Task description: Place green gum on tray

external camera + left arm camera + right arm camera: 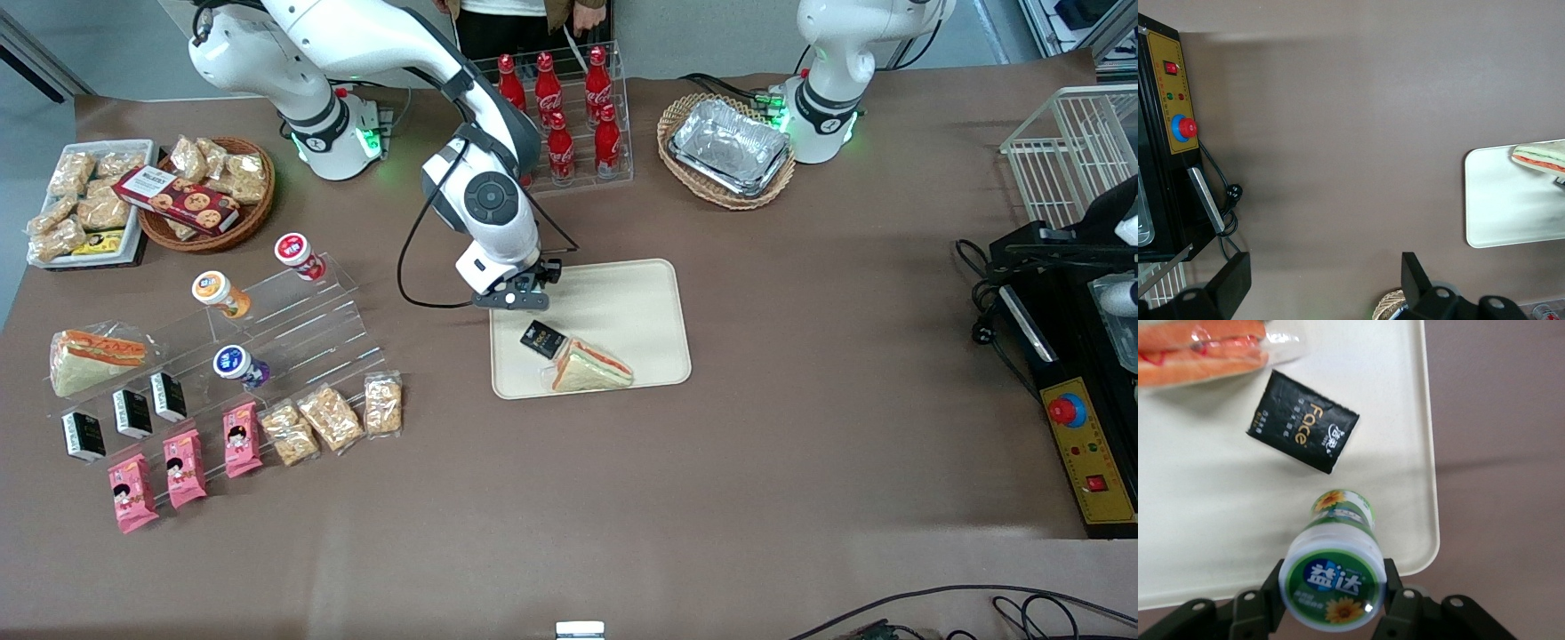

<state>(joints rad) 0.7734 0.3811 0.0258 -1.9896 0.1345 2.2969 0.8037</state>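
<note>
My right gripper (1333,595) is shut on the green gum (1333,583), a white-green canister with a round green-and-white lid, gripped on both sides just under the lid. The gum hangs upright over the cream tray (1198,540), close to its rim and a rounded corner. I cannot tell whether its base touches the tray. In the front view the gripper (518,295) is over the tray's (636,298) edge toward the working arm's end, and the gum is hidden under the wrist.
A black packet (541,339) and a wrapped sandwich (591,366) lie on the tray, nearer the front camera than the gripper. A clear stepped rack holds orange-lidded (213,289), red-lidded (293,249) and blue-lidded (233,363) canisters. Cola bottles (560,107) and a basket of foil trays (729,147) stand farther back.
</note>
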